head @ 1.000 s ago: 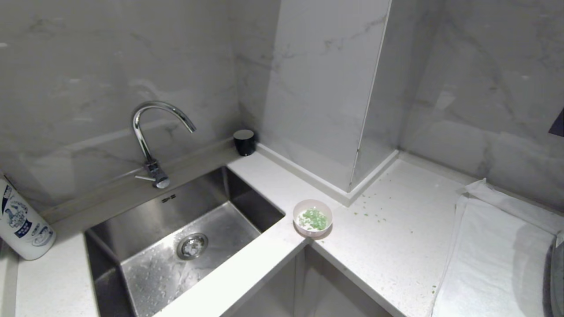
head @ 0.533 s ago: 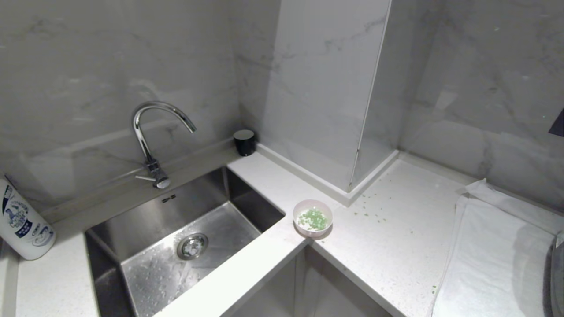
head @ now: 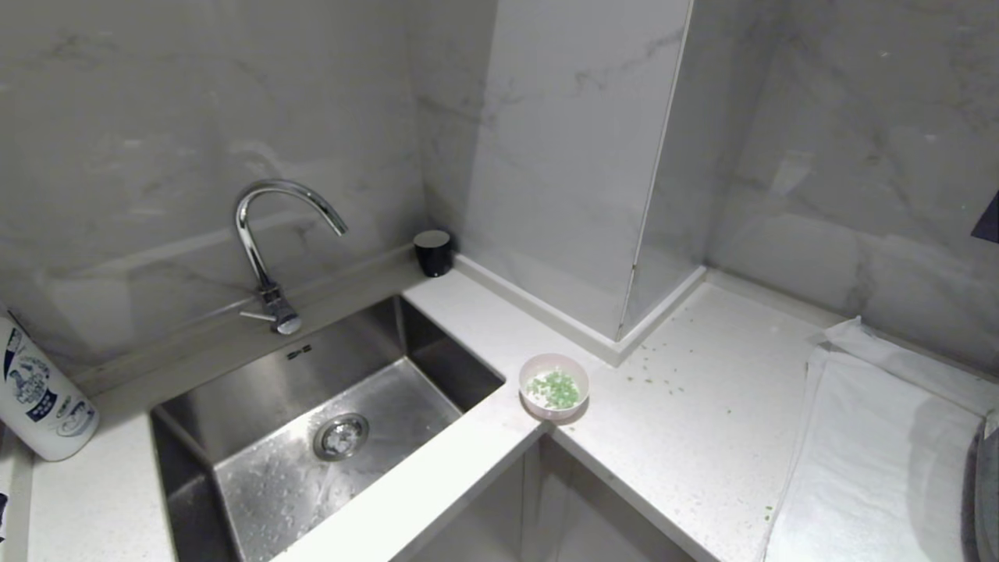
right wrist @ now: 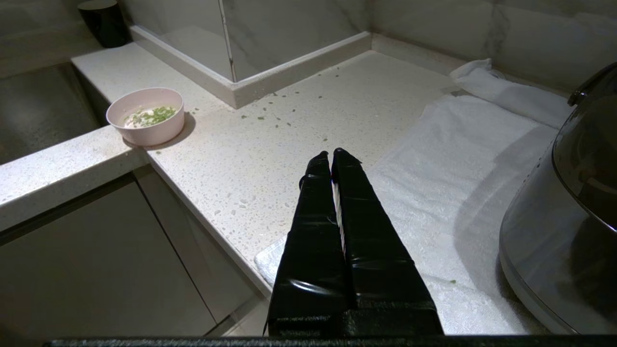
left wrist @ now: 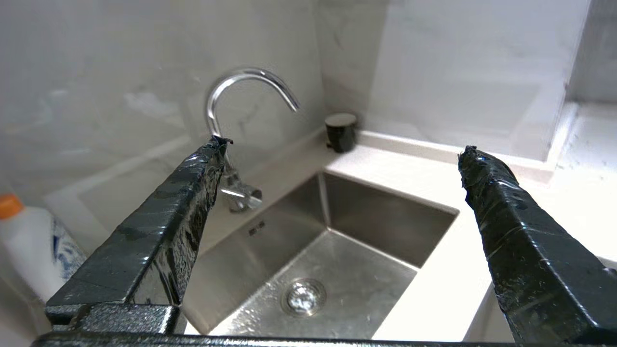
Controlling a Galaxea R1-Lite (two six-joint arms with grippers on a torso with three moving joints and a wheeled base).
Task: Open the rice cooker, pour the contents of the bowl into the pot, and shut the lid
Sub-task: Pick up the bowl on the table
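The small pink bowl (head: pixel 554 386) stands on the white counter at the corner by the sink, with the green and white contents (head: pixel 557 389) inside. In the right wrist view the bowl (right wrist: pixel 146 115) lies far off from my right gripper (right wrist: pixel 332 153), which is shut on nothing and hangs over the counter's front edge. The dark rice cooker (right wrist: pixel 569 231) stands on a white towel beside that gripper, its lid (right wrist: pixel 595 130) down, so the pot is hidden. My left gripper (left wrist: pixel 343 148) is open and empty, held in front of the sink.
A steel sink (head: pixel 328 421) with a curved faucet (head: pixel 269 242) fills the left of the counter. A white bottle (head: pixel 39 398) stands far left and a black cup (head: pixel 432 251) at the back. A white towel (head: pixel 882 453) covers the right side. Green bits lie scattered on the counter (head: pixel 663 382).
The bowl and the rest of the counter stay as they were. A small dark sliver has come in at the lower left edge of the head view.
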